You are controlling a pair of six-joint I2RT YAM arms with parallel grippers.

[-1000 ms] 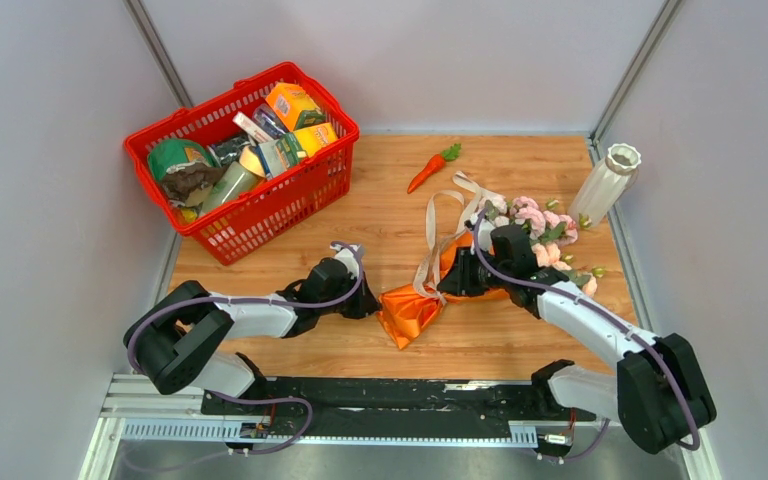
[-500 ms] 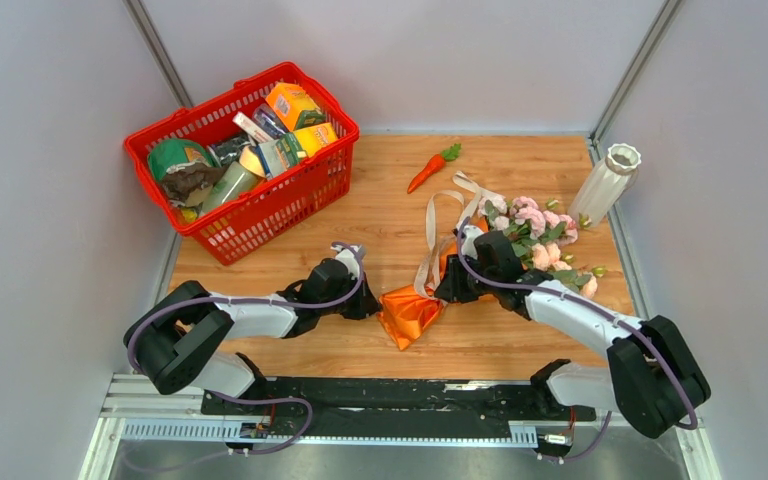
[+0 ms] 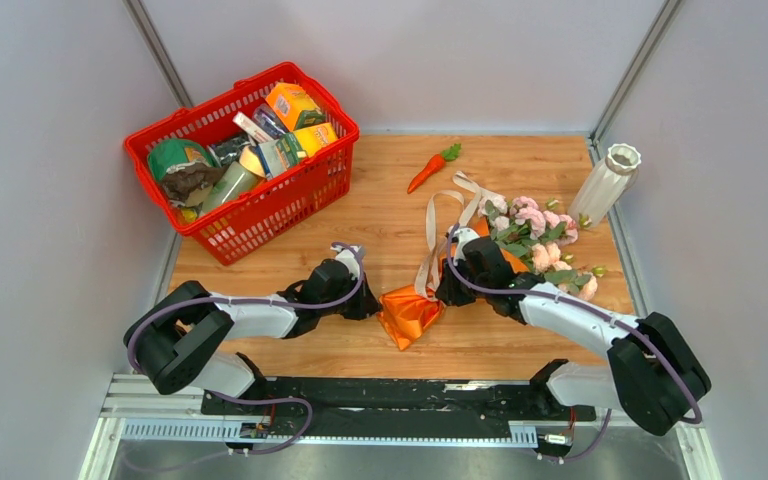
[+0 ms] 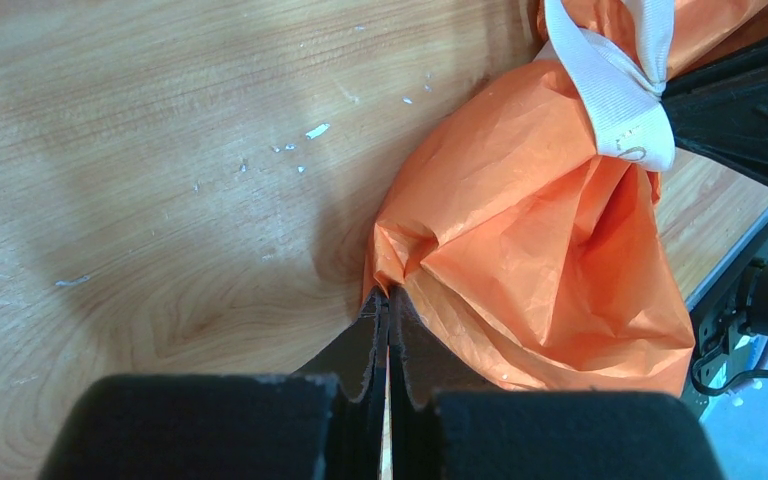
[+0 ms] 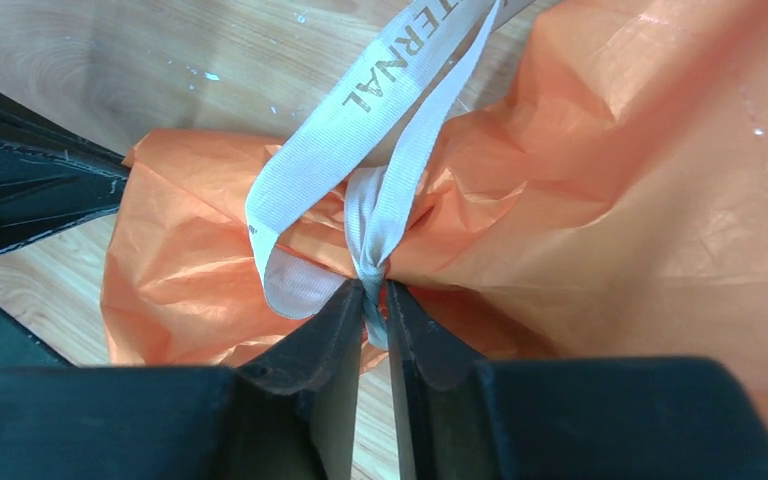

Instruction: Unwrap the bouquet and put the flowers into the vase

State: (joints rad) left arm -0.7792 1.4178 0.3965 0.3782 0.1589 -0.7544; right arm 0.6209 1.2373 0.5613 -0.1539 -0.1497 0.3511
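- The bouquet (image 3: 410, 315), pink blooms in a cone of shiny orange wrapping paper (image 4: 540, 250) tied with a cream woven ribbon (image 5: 380, 150), lies flat on the wooden table (image 3: 380, 200) between your two arms.
- Its long axis runs diagonally. The crumpled paper tail points near-left, and the pink flowers (image 3: 540, 235) fan out far-right toward the tall white ribbed vase (image 3: 605, 183), which stands close by at the right edge.
- Your left gripper (image 4: 388, 320) is clenched on a fold of the wrapping paper at the tail end.
- Your right gripper (image 5: 373, 310) is pinching a strand of the ribbon right at the knot, its jaws nearly together.
- The knot sits between your two grippers, nearer the right one, and the ribbon's loose loops trail off toward the far side. To loosen the tie, you'd likely pull the right arm away from the left, which anchors the paper.
- Compared with a second ago, your right gripper has lowered and turned, leaving more blooms uncovered. The left arm and the bouquet have not shifted.
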